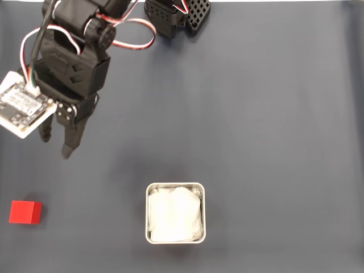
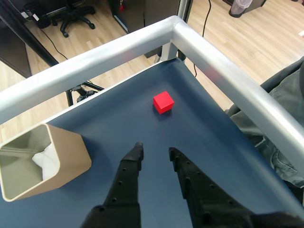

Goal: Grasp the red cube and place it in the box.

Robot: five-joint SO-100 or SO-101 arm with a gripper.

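Note:
The red cube [image 1: 25, 212] lies on the dark blue table near the left edge of the fixed view; in the wrist view the red cube [image 2: 163, 102] sits ahead of the fingers, close to the table's corner. The box [image 1: 176, 212], a square tin with white lining, stands at the bottom centre; in the wrist view the box [image 2: 38, 160] is at the lower left. My black gripper [image 1: 56, 145] hovers above and a little right of the cube, apart from it. In the wrist view the gripper [image 2: 155, 151] is open with a narrow gap and nothing between its fingers.
A metal rail [image 2: 142, 40] frames the table's edge and corner just beyond the cube. The arm's base [image 1: 176, 14] sits at the top centre. A white circuit board [image 1: 23, 105] rides on the wrist. Dark cloth [image 2: 285, 95] lies beyond the right rail.

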